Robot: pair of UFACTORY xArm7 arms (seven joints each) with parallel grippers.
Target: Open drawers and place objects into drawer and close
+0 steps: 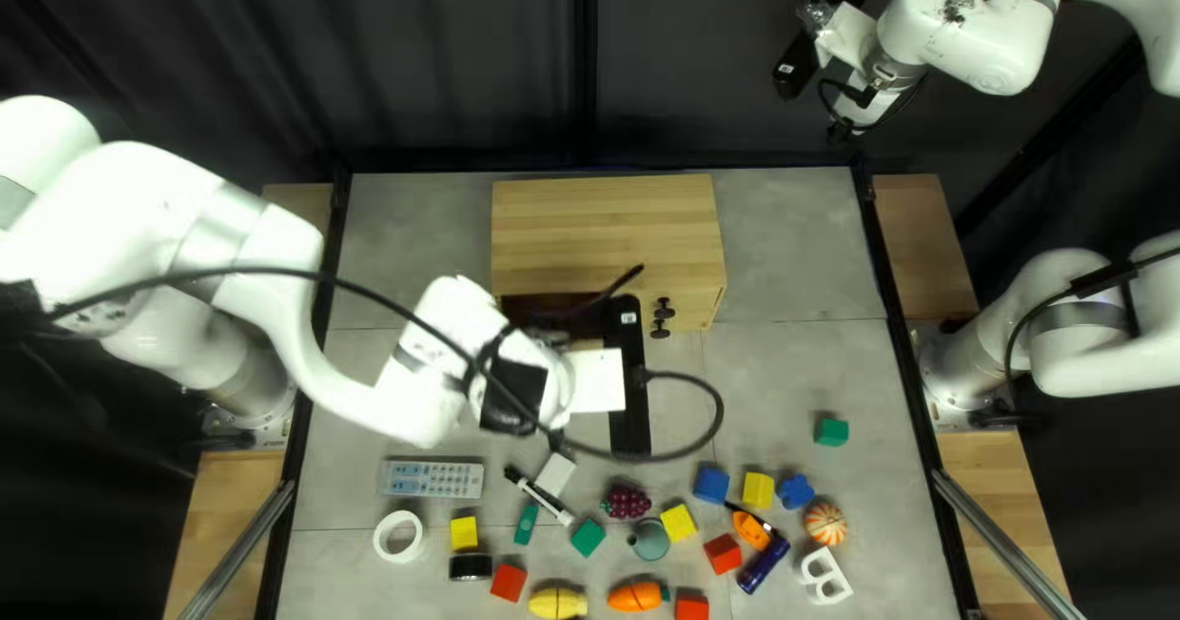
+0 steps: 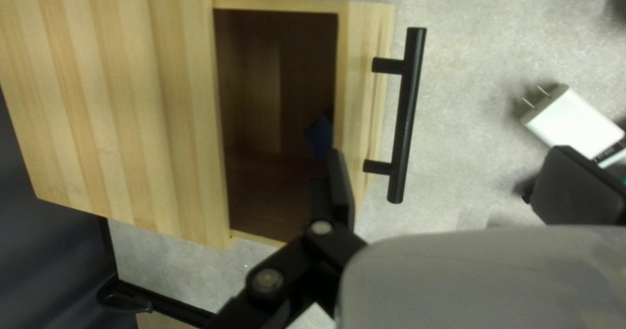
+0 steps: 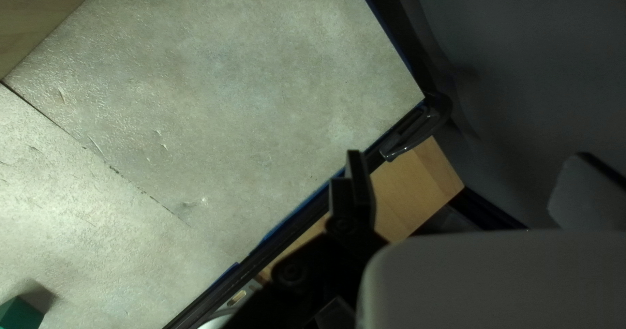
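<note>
Over the pulled-out drawer's front (image 2: 362, 74), left end effector (image 1: 634, 380) spread wide.

We think this is a robot lab. Our big white left arm (image 1: 184, 221) and right arm (image 1: 965, 30) have their bases at the two sides of one gray table (image 1: 787, 245). Black bars (image 1: 907, 362) run down its left and right edges, and a dark curtain (image 1: 443, 55) hangs behind the far edge. We see a wooden drawer box (image 1: 602, 227) on the far part, and blocks (image 1: 723, 555), a toy carrot (image 1: 636, 597) and a remote (image 1: 433, 479) spread out on the near part.
</note>
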